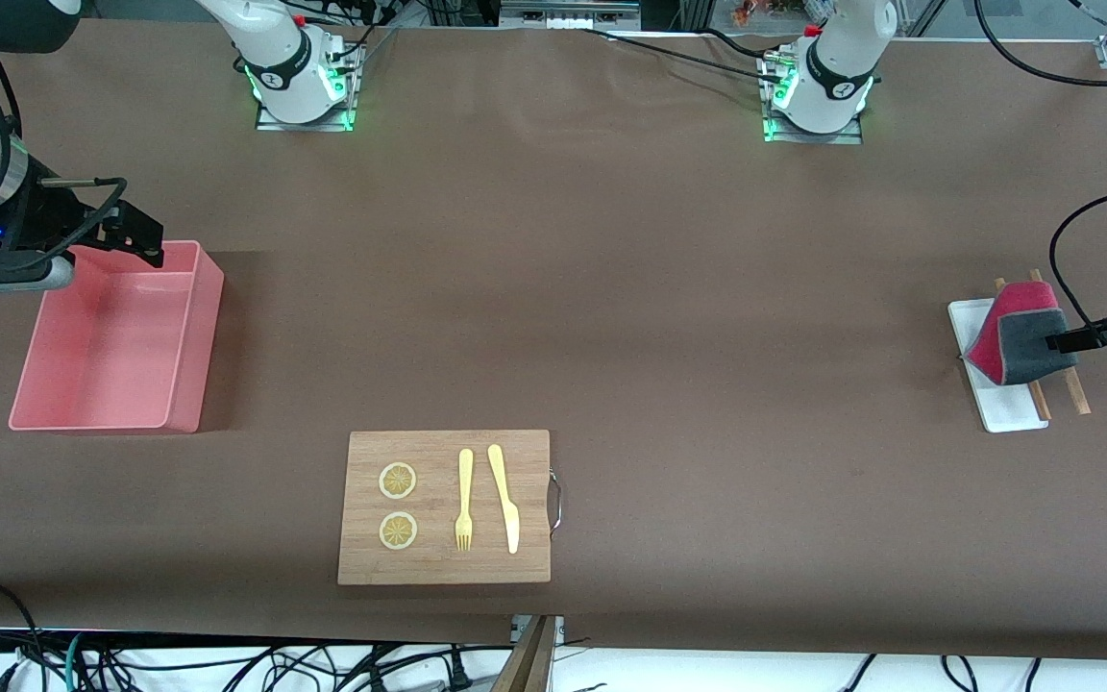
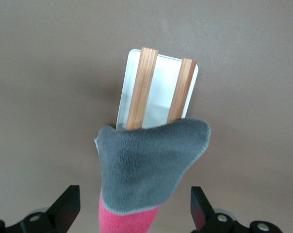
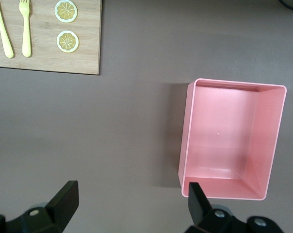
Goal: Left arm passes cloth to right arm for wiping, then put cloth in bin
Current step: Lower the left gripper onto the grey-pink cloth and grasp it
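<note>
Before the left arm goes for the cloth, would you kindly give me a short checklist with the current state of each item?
1. Left gripper open, over the cloth: ok.
2. Cloth free, draped on the wooden strips of the white tray, not yet gripped: ok.
3. Right gripper open, waiting over the bin: ok.
4. Bin holds nothing: ok.
5. Wooden board free of cloth: ok.
6. Dirt on board: cannot tell.

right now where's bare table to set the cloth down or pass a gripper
Bare table stretches between the bin and the white tray, from the wooden board up to the arm bases. Crowded: the tray, with two wooden sticks and the cloth, and the board's fork, knife and slices.
</note>
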Tool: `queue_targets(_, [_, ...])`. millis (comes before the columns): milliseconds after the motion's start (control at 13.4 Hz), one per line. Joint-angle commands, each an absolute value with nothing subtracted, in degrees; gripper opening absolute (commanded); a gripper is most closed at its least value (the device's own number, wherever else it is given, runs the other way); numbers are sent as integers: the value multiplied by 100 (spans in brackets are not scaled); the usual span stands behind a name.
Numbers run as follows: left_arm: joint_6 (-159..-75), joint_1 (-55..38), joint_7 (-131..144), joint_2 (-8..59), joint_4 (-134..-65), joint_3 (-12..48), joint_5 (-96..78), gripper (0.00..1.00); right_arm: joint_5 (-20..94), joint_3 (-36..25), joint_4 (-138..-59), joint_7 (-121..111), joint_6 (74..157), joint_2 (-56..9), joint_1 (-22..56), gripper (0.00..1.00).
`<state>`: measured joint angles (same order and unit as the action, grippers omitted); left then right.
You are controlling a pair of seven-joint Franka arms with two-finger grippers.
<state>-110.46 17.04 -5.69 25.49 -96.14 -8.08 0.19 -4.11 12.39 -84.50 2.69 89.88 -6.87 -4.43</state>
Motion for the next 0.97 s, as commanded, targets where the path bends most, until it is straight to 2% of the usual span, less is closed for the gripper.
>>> queue_targets(0, [-11197,1810,-922,2680,-9536,-747,-114,92,-378,1257,-8323,299,8965,-729,-466,100])
queue_targets(224, [-11389,1854,-1185,2786,-9536,-747,-308,90,-378,1257,-8323,299,8965,-729,-466,100])
queue_targets(523, [-11417,1978,-1617,2883,-9519,-747,-492,55,-378,1257,-8323,299,8965,-729,-466,100])
queue_targets(896, [-11417,1978,-1714,2883,-9519,-747,-431,29,-378,1257,-8323,308,8965,-729,-466,100])
